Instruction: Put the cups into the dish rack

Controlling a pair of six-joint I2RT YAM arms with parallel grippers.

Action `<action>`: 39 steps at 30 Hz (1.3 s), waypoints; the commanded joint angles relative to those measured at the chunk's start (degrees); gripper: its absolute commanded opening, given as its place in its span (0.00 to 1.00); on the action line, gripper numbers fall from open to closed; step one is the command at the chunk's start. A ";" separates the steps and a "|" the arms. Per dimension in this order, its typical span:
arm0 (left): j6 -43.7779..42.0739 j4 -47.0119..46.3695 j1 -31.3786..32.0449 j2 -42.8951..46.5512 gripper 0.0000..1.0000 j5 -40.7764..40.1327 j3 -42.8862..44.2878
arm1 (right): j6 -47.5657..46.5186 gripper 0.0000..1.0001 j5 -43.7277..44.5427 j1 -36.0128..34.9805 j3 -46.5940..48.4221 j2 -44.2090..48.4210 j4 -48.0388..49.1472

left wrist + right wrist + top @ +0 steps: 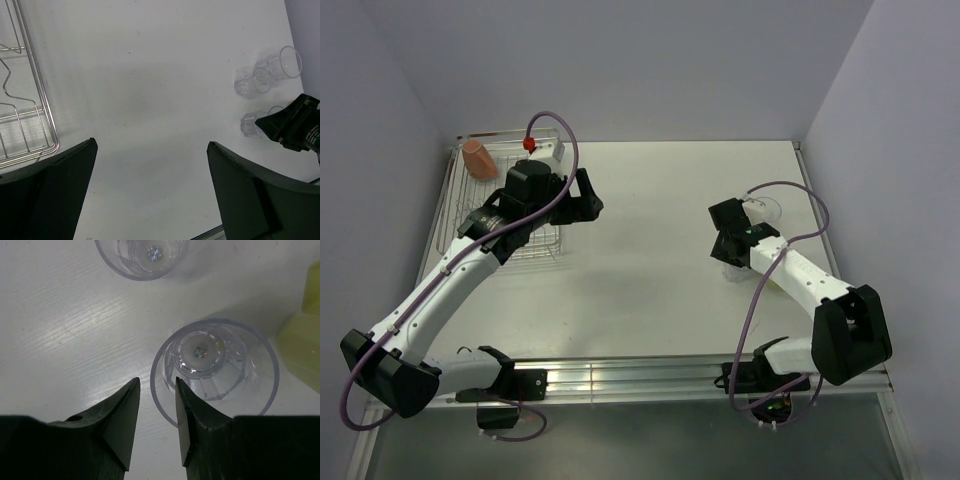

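The terracotta-orange mug [477, 158] lies in the far corner of the wire dish rack [533, 250] at the left. My left gripper [588, 202] hovers beside the rack's right side, wide open and empty [152, 145]; the rack's corner [20, 115] shows at its left. At the right, my right gripper [728, 248] is over a clear tumbler [215, 370]. It is open [156, 382], one finger outside the tumbler's wall and one inside, with a gap on each side. Other clear tumblers [142, 255] [254, 81] stand just beyond.
A pale yellow-green object [302, 340] sits right beside the straddled tumbler. An aluminium rail [650, 375] runs along the near table edge. Grey walls close the table in at the back and on both sides.
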State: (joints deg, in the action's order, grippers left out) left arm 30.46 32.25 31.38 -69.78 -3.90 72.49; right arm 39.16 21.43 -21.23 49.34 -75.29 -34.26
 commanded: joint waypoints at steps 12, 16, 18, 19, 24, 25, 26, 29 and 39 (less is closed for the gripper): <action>-0.66 -2.02 0.09 0.34 0.99 -0.23 -0.24 | -1.97 0.00 -3.14 1.37 -2.32 0.92 4.90; -0.23 -1.93 0.09 0.26 0.99 -0.14 0.81 | -3.82 0.00 -7.80 1.28 -1.79 4.96 3.94; 0.04 -1.75 0.18 0.17 0.99 0.21 1.95 | -4.61 0.00 -11.49 0.85 -1.53 8.48 3.33; 0.04 -1.84 0.09 0.17 0.99 0.47 2.13 | -4.70 0.00 -12.72 0.67 -1.01 9.53 3.24; 1.27 -2.63 0.09 -0.18 0.99 2.22 4.67 | -4.00 0.00 -27.18 -1.61 0.93 14.03 9.72; 1.53 -2.89 0.18 -0.70 0.99 2.93 5.29 | -3.57 0.00 -29.49 -1.62 2.06 13.50 13.13; 1.97 -3.16 0.09 -0.88 0.99 3.46 6.51 | -2.52 0.00 -31.60 -1.62 3.29 11.32 14.21; 1.89 -4.91 -1.31 -2.02 0.99 5.65 7.84 | 0.73 0.00 -41.18 -1.71 8.22 6.66 20.51; 8.91 -23.61 -18.36 -7.38 0.99 42.62 3.54 | 17.51 0.00 -59.30 -1.71 18.41 -3.54 47.14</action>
State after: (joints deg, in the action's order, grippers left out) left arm 36.05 19.05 14.72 -75.79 23.00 76.71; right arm 48.62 -29.15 -22.74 63.31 -76.75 -3.51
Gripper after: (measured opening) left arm 0.992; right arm 0.042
